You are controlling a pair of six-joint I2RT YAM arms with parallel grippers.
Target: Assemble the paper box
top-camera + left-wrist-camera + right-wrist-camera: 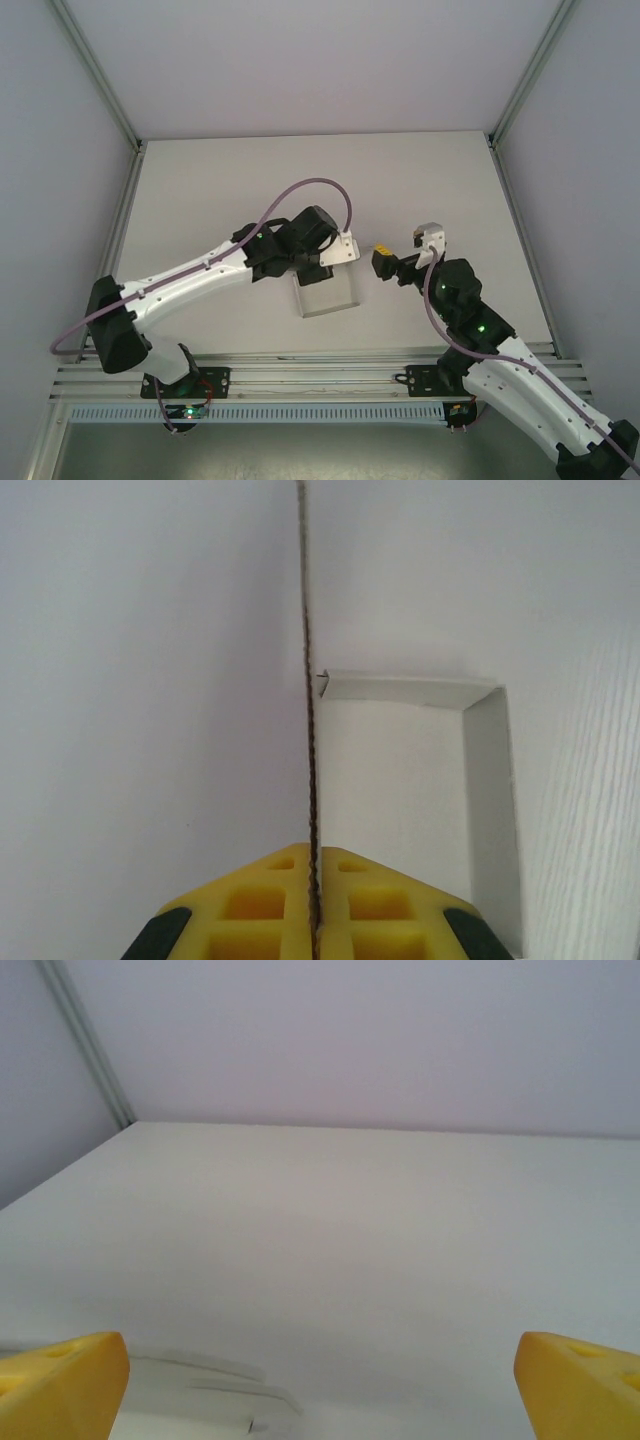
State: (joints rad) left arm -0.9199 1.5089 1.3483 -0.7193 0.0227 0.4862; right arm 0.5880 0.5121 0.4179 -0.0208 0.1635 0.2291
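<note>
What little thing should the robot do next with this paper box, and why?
Probably ease the right gripper in toward the paper box to take a free wall. Its jaws stand wide open and hold nothing, just beside the box. The left gripper is shut on one thin card panel, seen edge-on, so the box looks only part formed.

One paper box [325,292], one table [300,180], two pincers: left pincer [312,865], right pincer [383,262]
</note>
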